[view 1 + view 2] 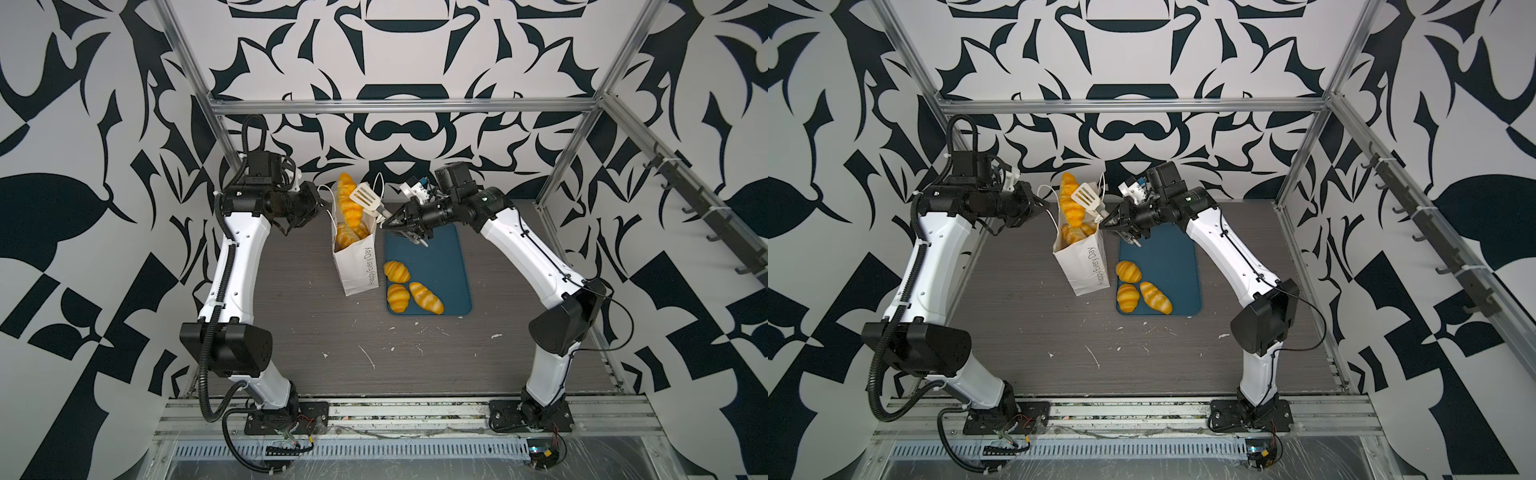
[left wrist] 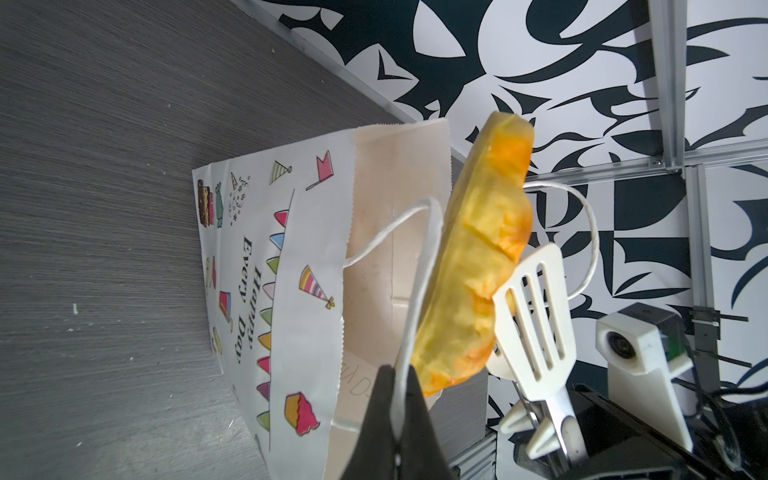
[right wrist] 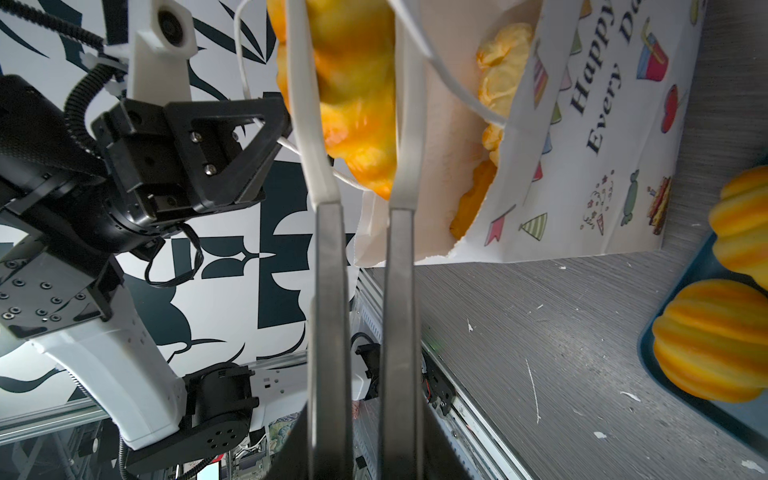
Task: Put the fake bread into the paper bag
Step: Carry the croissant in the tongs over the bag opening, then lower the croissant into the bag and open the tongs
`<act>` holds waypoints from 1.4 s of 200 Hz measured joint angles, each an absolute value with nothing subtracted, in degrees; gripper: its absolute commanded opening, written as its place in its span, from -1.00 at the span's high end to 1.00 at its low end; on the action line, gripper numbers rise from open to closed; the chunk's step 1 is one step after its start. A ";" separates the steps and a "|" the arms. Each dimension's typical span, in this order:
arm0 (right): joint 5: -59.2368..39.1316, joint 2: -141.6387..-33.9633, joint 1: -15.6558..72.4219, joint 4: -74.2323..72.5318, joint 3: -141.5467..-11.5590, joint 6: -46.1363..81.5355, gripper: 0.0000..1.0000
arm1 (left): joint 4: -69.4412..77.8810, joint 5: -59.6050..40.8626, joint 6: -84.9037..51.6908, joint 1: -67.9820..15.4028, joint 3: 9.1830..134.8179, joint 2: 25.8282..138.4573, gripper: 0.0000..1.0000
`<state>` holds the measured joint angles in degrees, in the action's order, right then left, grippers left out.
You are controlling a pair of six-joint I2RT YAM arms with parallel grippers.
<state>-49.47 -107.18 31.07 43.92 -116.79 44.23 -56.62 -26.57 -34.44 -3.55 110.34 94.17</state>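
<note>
On my left, the left arm (image 1: 237, 253) reaches in toward the back of the desk (image 1: 332, 332). Its jaws are pressed together on a cord handle (image 2: 419, 291) of the paper bag (image 1: 359, 270), and the left wrist view shows the white cord pinched between the two black tips.

The bag stands open on the desk just left of centre, leaning a little. Its "Happy Every Day" lettering and party drawings show on the sides. Several pieces of the fake bread (image 1: 347, 237) already lie inside it, golden against the white paper.

The long plaited loaf (image 1: 348, 203) stands nearly upright, with its lower end at the bag's mouth. Most of its length sticks up above the rim. In both top views I see one slotted white blade of the tongs (image 1: 365, 197) laid against the loaf's right side. From the right wrist camera the two blades run along either side of the loaf (image 3: 353, 83).

The right jaws are clamped on the tongs' metal handles, just right of the bag's top edge and above the far end of the blue tray (image 1: 440, 257).

The tray lies flat on the desk just beside the bag. Three more pastries sit at its near end, one (image 1: 397, 271) nearest the bag and two (image 1: 397, 297) (image 1: 426, 298) side by side in front of it.

The right arm (image 1: 536, 257) leans in from the right edge.
</note>
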 measured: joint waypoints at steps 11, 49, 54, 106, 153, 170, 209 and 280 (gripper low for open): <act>-49.10 -107.18 31.03 44.40 -116.79 43.64 0.37 | -56.64 -26.57 -34.44 -3.55 110.30 94.11 1.00; -48.18 -107.18 30.55 46.19 -116.05 42.59 0.35 | -56.62 -26.55 -34.30 -3.51 110.17 93.80 1.00; -48.12 -107.18 30.48 46.48 -115.98 42.44 0.35 | -56.62 -26.55 -34.28 -3.49 110.17 93.80 1.00; -47.70 -107.18 30.06 46.94 -115.74 41.78 0.21 | -56.60 -26.57 -34.28 -3.40 110.10 93.73 1.00; -47.72 -107.18 29.98 46.96 -115.77 41.74 0.15 | -56.60 -26.57 -34.28 -3.40 110.08 93.73 1.00; -47.72 -107.18 29.95 47.09 -115.92 41.74 0.14 | -56.60 -26.57 -34.28 -3.38 110.08 93.73 1.00; -47.72 -107.18 29.91 48.58 -117.36 41.71 0.09 | -56.60 -26.57 -34.28 -3.40 110.10 93.73 1.00; -47.75 -107.18 29.45 49.74 -120.25 41.08 0.05 | -56.60 -26.59 -34.30 -3.40 110.10 93.73 1.00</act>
